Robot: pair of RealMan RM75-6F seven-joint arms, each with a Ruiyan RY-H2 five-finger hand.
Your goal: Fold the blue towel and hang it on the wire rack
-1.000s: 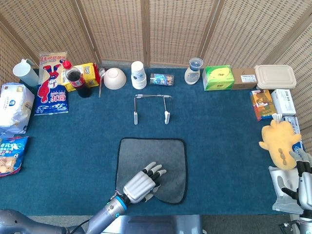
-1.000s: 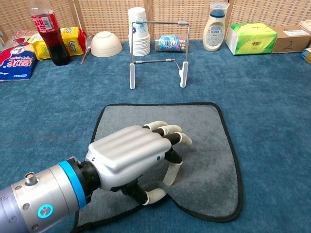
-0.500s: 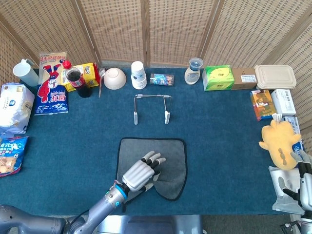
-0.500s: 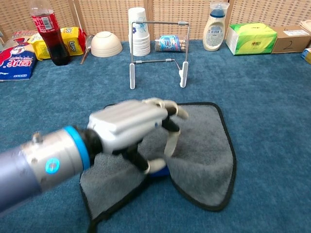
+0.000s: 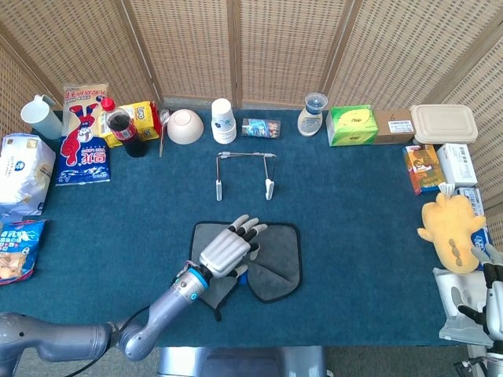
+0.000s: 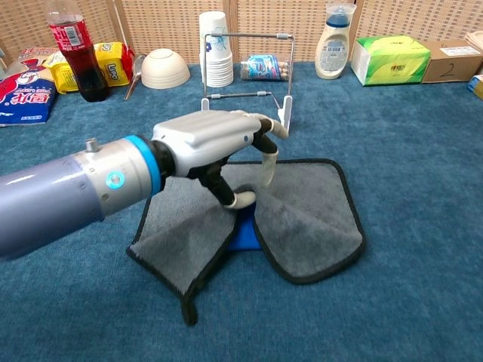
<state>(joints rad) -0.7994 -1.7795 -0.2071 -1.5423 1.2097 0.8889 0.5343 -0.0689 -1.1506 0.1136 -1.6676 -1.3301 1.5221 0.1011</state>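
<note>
- The blue towel (image 6: 302, 226) is pinched at its near edge by the left hand (image 6: 219, 143) and lifted, gathered, over the table's (image 5: 354, 204) near middle.
- The wire rack (image 6: 245, 75) is seen just beyond, bare.
- The right hand (image 5: 491, 287) is seen at the far right edge; its state cannot be told.

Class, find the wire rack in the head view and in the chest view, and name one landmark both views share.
Head view: wire rack stands centre, just beyond the towel.
Chest view: wire rack at top centre, behind the left hand.
Shared landmark: the stack of paper cups behind the rack.
</note>
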